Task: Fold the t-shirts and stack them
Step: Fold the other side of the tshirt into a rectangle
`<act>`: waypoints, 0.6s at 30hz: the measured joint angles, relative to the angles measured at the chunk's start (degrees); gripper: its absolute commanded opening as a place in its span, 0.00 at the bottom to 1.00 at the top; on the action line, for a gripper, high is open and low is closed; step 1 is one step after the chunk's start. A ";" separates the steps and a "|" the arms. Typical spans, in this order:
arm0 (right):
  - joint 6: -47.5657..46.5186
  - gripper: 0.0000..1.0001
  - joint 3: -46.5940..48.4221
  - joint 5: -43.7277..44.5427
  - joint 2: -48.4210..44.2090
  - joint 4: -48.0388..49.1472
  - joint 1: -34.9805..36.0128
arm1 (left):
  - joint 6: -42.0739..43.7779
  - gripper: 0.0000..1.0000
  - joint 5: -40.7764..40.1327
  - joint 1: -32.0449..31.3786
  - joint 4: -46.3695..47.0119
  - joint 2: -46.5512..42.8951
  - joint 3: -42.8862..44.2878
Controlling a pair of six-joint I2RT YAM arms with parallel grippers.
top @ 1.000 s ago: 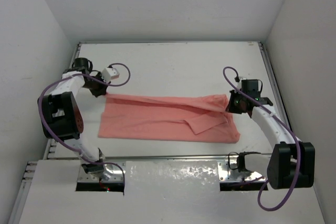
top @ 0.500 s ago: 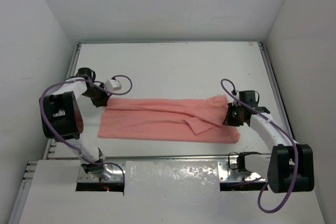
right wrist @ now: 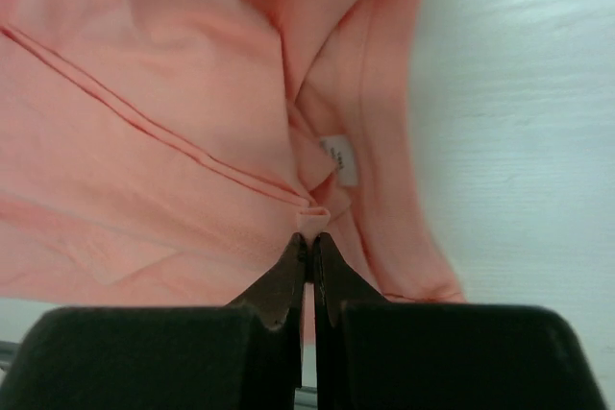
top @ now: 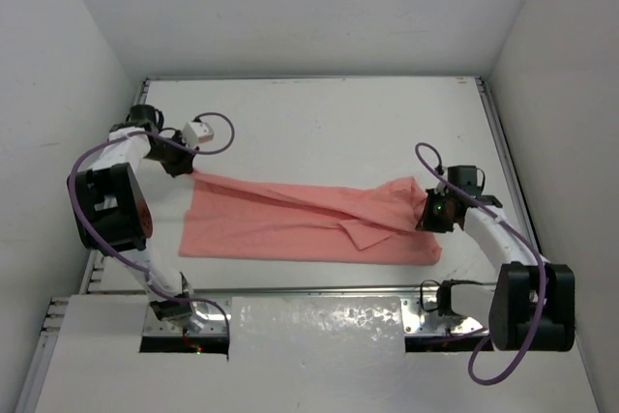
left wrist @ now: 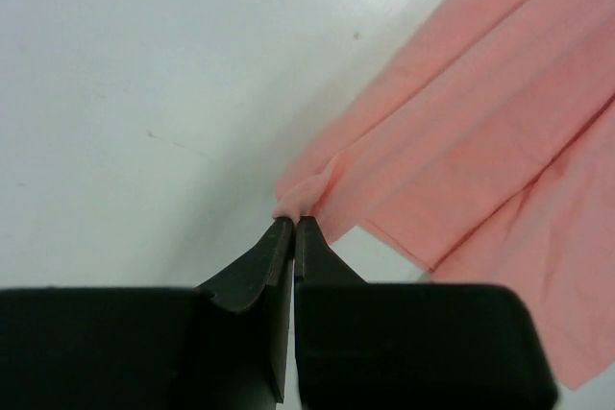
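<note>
The salmon t-shirt lies as a long folded strip across the white table, left to right. My left gripper is shut on the shirt's far-left corner and holds it slightly raised. In the left wrist view the fingertips pinch a small nub of the cloth. My right gripper is shut on a bunched fold at the shirt's right end. In the right wrist view the tips clamp a fold of the cloth just below a white label.
White walls enclose the table on the left, back and right. A metal rail and a shiny plate run along the near edge between the arm bases. Purple cables loop off both wrists.
The left gripper dipped toward the near side, then drew back to the far left, lifting and tightening the shirt's far edge. The right gripper moved nearer, carrying the right end with it.
</note>
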 measured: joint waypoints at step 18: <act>0.74 0.02 -5.01 -4.61 -4.72 -0.61 -3.30 | 4.61 0.55 -2.45 0.55 -0.90 -1.62 -10.56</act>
